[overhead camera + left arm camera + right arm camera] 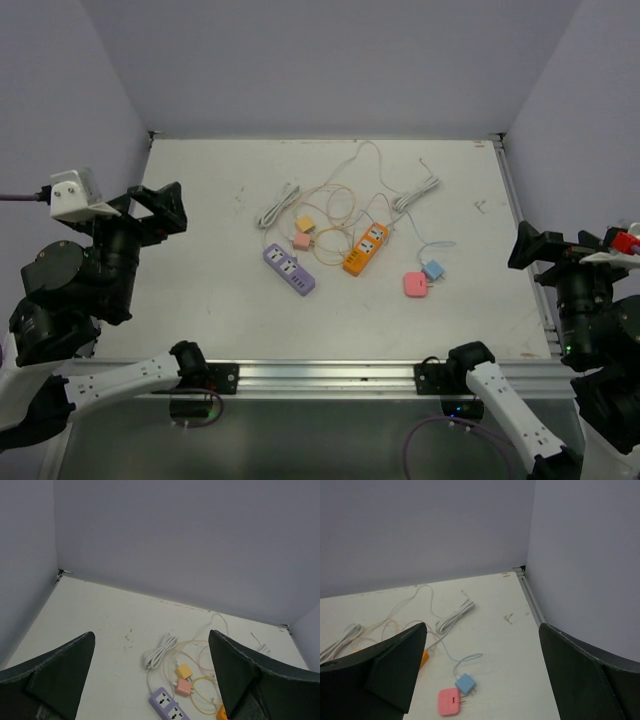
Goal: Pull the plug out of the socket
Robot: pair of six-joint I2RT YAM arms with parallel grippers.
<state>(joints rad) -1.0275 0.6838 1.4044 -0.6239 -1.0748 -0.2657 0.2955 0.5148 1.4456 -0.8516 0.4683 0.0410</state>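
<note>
White table, lilac walls. Blue plug was seen just beside pink socket cube, centre-right. L gripper & R gripper were held spread wide, empty, at table's sides.

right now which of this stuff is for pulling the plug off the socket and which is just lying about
For the job, mated pair unclear:
orange power strip
purple power strip
yellow plug
pink plug
blue plug
pink socket cube

Lying about:
left white cord bundle
right white cord bundle
</note>
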